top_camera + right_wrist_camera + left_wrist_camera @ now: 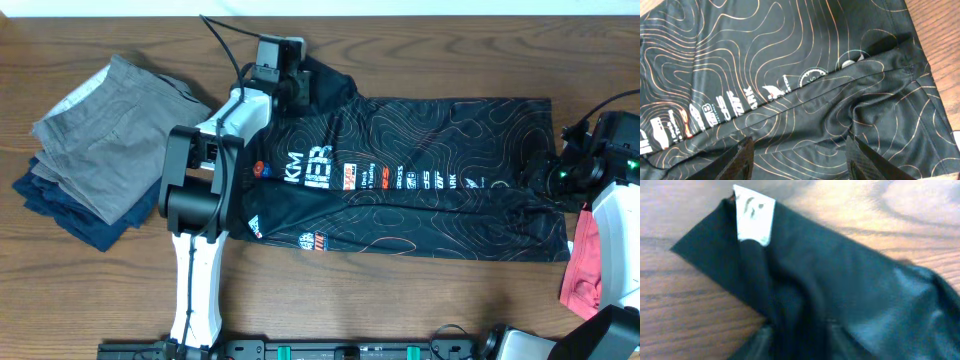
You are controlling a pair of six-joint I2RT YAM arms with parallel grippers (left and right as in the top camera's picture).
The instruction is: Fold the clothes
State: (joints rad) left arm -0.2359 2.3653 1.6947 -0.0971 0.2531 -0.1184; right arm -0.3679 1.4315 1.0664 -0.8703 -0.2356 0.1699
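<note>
- Shirt (pixel 578 275), red, bunched at the near right edge of the table (pixel 420 300), partly under the right arm.
- Black jersey (pixel 420 170) spread flat along the middle of the table, lengthwise from left to right, logos and lettering face up, fine orange contour lines all over.
- Right fingers (pixel 742 157) parted wide, poised over the jersey's right end, wrinkled cloth beneath the gap, nothing pinched.
- Folded trousers (pixel 100 150), grey and navy, stacked at the left, beyond the left arm, apart from the jersey.
- Left fingers (pixel 297 90) down at the jersey's far left corner, by the white label (pixel 754 217); black cloth bunched there, wrist view blurred, impossible to tell whether gripped or merely touched.
</note>
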